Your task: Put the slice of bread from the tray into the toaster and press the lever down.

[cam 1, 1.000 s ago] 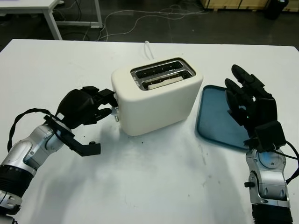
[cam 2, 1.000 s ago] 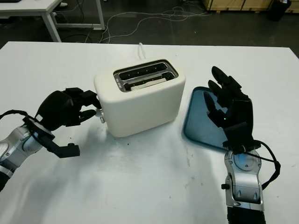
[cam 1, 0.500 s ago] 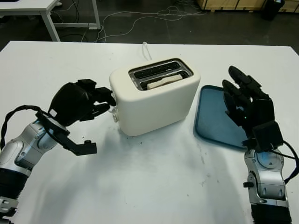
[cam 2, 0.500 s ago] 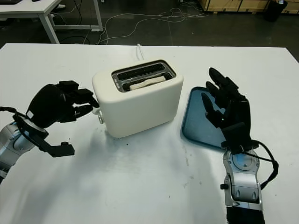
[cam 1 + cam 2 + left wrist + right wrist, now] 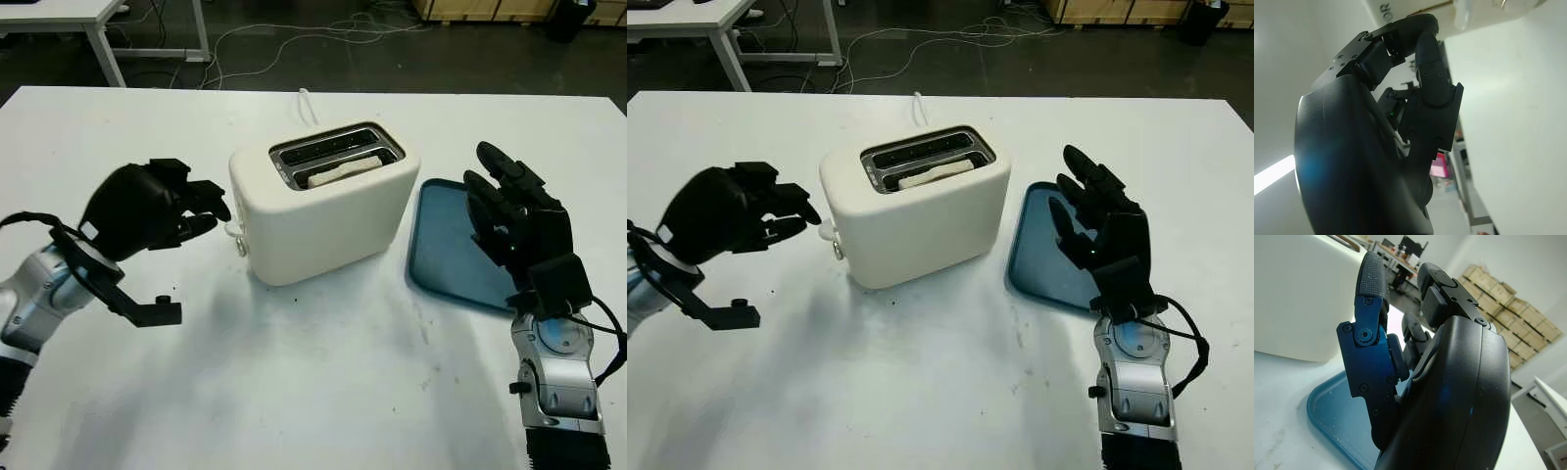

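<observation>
My left hand (image 5: 147,209), curled and empty, just backed off the lever (image 5: 235,235); bread (image 5: 343,172) popped up again, ugh.

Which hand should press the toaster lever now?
Left. The left hand is beside the toaster end that carries the lever, fingers curled. The right hand is open over the blue tray, on the far side. The bread slice sits in a slot.
</observation>
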`<move>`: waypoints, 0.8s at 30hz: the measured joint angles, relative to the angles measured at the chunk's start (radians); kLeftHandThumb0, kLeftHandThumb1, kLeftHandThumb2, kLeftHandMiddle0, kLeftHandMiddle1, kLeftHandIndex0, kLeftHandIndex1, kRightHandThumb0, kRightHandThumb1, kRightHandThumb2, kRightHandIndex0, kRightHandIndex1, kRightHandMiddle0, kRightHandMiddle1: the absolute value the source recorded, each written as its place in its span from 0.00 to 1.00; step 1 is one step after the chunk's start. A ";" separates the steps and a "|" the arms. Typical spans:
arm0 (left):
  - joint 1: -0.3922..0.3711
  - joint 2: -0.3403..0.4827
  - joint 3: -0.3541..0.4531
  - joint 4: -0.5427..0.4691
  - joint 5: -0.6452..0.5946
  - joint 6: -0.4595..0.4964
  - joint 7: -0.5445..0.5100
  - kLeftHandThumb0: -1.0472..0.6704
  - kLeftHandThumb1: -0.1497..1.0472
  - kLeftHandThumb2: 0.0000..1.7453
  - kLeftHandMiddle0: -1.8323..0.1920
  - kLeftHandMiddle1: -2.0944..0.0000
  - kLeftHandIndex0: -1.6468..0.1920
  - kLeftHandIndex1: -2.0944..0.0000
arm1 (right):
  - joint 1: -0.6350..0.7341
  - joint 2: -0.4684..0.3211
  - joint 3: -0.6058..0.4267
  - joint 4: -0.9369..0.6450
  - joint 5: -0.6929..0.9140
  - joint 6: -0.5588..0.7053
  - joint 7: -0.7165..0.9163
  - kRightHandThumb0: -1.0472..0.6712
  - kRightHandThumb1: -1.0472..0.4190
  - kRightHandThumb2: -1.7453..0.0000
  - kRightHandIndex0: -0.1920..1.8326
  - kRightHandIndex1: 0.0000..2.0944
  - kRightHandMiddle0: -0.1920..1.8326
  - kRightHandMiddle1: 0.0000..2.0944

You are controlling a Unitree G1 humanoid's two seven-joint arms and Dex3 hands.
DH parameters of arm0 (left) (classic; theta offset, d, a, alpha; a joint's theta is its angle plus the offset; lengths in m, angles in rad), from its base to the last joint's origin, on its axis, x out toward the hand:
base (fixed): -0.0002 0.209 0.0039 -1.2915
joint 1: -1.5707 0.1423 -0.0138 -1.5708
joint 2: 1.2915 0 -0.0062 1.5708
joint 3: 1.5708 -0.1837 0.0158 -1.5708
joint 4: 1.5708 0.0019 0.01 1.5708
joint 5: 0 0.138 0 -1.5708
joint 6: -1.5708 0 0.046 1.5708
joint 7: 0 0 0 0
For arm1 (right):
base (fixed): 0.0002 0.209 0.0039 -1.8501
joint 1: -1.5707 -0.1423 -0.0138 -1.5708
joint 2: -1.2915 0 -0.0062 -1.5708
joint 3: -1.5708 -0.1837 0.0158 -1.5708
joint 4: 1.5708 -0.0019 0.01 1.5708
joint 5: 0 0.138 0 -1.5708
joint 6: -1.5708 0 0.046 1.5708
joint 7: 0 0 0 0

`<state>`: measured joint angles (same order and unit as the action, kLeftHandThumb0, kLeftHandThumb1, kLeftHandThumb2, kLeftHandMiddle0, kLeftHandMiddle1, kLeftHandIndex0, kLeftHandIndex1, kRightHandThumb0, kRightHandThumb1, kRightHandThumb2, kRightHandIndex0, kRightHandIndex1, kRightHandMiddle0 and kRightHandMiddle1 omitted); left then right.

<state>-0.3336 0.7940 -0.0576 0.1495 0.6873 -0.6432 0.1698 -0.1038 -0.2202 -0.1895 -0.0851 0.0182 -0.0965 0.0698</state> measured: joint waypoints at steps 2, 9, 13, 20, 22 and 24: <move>0.000 -0.008 0.029 -0.006 -0.007 0.018 0.013 0.37 0.89 0.24 0.49 0.37 0.43 0.61 | 0.000 0.000 0.000 0.000 0.002 0.000 0.001 0.23 0.09 0.76 0.35 0.00 0.34 0.00; 0.113 -0.239 0.161 -0.148 -0.264 0.165 0.043 0.31 0.89 0.22 0.57 0.60 0.48 0.85 | 0.000 0.011 0.000 0.004 0.030 0.003 0.004 0.22 0.09 0.77 0.35 0.00 0.34 0.00; 0.202 -0.353 0.188 -0.205 -0.317 0.259 0.043 0.24 0.89 0.19 0.62 0.79 0.56 0.98 | -0.002 0.026 -0.001 0.037 0.044 -0.007 0.006 0.23 0.09 0.76 0.35 0.00 0.34 0.00; 0.266 -0.496 0.213 -0.241 -0.383 0.335 0.066 0.22 0.89 0.21 0.62 0.92 0.61 1.00 | -0.030 0.037 -0.029 0.121 0.106 -0.035 0.020 0.24 0.09 0.76 0.35 0.00 0.34 0.00; 0.276 -0.512 0.213 -0.235 -0.381 0.349 0.067 0.22 0.89 0.22 0.62 0.94 0.61 1.00 | -0.041 0.037 -0.036 0.145 0.118 -0.036 0.031 0.24 0.09 0.76 0.35 0.00 0.34 0.00; 0.282 -0.510 0.213 -0.231 -0.380 0.374 0.058 0.21 0.89 0.23 0.63 0.95 0.62 1.00 | -0.047 0.030 -0.043 0.159 0.126 -0.037 0.048 0.24 0.09 0.76 0.35 0.00 0.34 0.00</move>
<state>-0.0518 0.2836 0.1554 -0.0812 0.3073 -0.2691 0.2278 -0.1510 -0.1904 -0.2327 0.0742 0.1446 -0.1340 0.1177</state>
